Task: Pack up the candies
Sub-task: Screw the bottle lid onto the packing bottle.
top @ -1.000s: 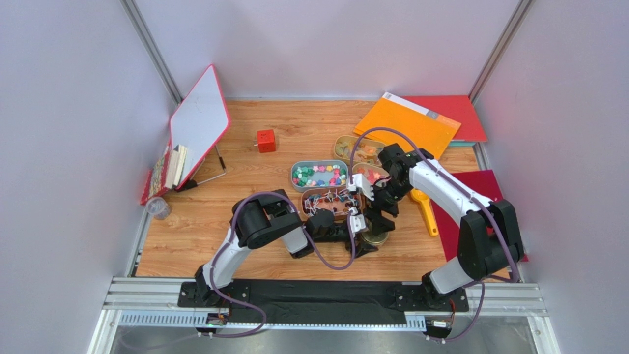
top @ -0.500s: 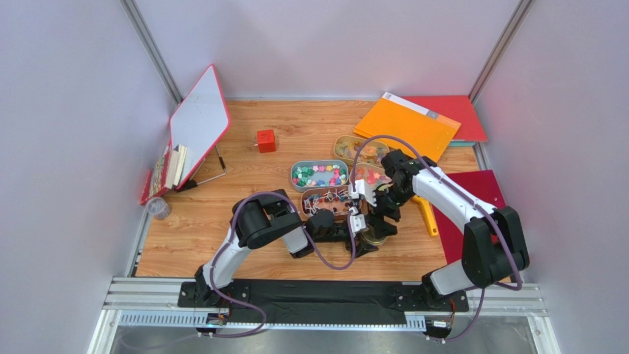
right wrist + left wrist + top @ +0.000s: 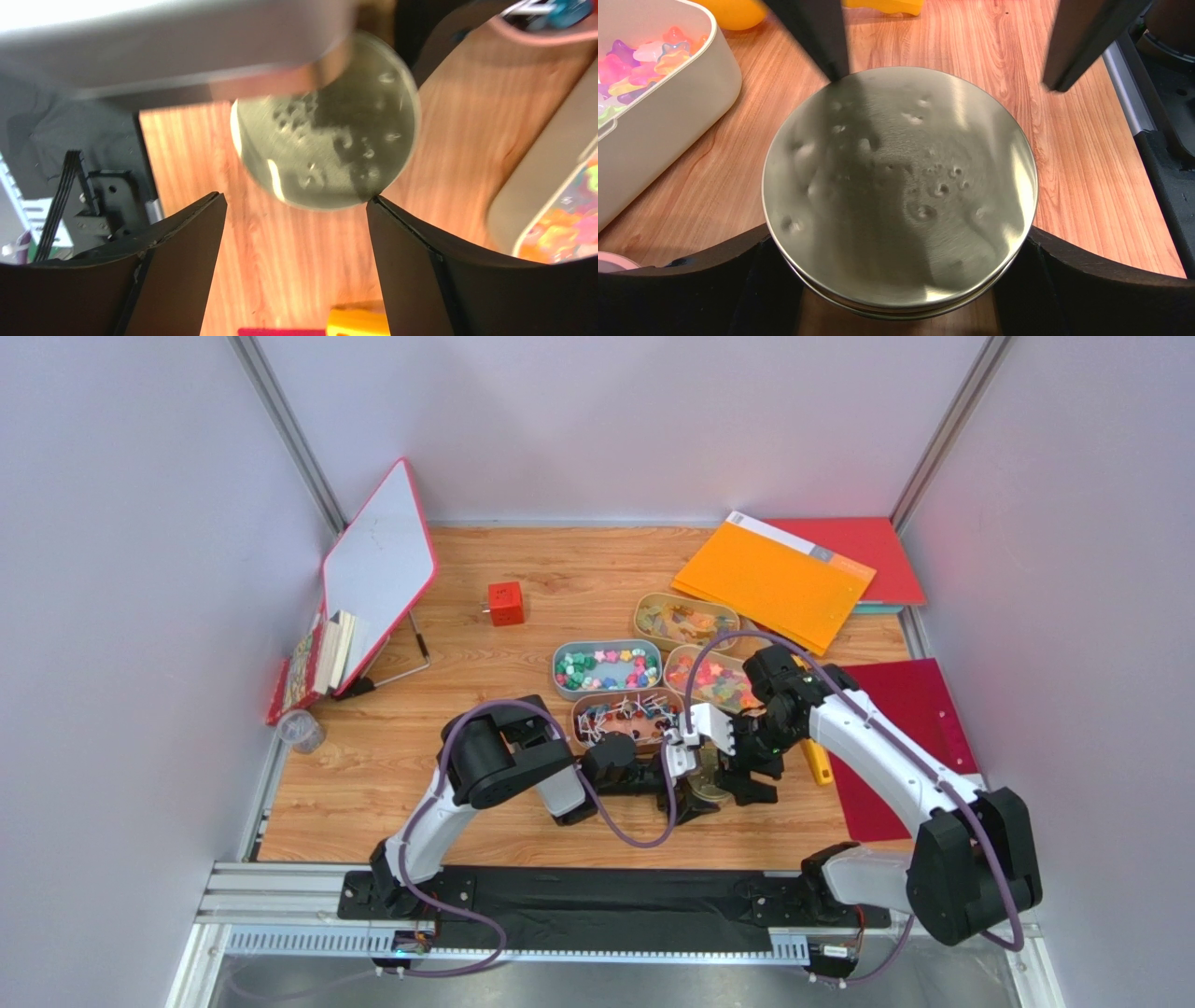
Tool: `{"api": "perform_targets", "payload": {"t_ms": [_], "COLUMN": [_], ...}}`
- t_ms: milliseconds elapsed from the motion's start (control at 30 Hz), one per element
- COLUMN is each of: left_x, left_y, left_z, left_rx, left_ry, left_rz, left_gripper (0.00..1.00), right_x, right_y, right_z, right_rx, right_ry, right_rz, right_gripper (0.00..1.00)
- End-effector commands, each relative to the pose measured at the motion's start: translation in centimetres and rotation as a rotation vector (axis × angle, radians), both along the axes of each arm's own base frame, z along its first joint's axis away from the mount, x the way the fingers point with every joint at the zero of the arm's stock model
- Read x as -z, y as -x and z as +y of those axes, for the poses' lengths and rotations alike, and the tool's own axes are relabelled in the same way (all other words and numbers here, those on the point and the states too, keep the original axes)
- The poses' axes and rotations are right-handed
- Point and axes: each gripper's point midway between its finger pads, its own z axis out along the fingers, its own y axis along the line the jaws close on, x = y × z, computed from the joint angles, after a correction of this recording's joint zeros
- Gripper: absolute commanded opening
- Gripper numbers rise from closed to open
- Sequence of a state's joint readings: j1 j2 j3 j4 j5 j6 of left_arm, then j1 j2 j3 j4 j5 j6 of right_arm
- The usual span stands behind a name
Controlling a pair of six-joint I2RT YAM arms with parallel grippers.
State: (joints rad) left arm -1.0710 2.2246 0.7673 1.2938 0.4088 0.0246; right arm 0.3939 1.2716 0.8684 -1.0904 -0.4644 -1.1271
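Note:
The candies lie in four open tins at mid-table: pink, green and blue bits (image 3: 606, 669), lollipops with white sticks, red-orange-green gummies (image 3: 707, 676) and yellow-orange gummies (image 3: 679, 620). My left gripper (image 3: 697, 781) lies low on the table and is shut on the round gold lid (image 3: 899, 189), one finger on each side of its rim. My right gripper (image 3: 739, 760) is open and empty just right of the lid. In the right wrist view the lid (image 3: 326, 133) lies ahead of that gripper's (image 3: 295, 203) fingertips. A gummy tin (image 3: 647, 105) shows at the left of the left wrist view.
A red cube (image 3: 505, 602) sits at the back. A whiteboard (image 3: 376, 567) and books (image 3: 316, 665) stand at the left. An orange folder (image 3: 772, 574) and red folders (image 3: 905, 735) lie on the right. A yellow tool (image 3: 811, 745) lies beside the right gripper.
My right gripper has drawn back from over the tins and lid toward the near right and lowered. Its elbow swung right. The left arm and the lid have not moved.

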Motion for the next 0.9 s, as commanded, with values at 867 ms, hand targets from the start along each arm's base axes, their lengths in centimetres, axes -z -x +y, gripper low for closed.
{"api": "perform_targets", "payload": {"t_ms": [867], "left_x": [16.3], "left_y": [2.5], "left_z": [10.8], "left_rx": [-0.100], "left_ry": [-0.614], "left_rz": [0.250], "left_gripper": [0.00], "right_x": [-4.0], "right_y": [-4.9], "right_z": [2.6], "right_rx": [0.112], "right_ry": [-0.063], "right_rz": [0.005], "right_gripper": [1.00]}}
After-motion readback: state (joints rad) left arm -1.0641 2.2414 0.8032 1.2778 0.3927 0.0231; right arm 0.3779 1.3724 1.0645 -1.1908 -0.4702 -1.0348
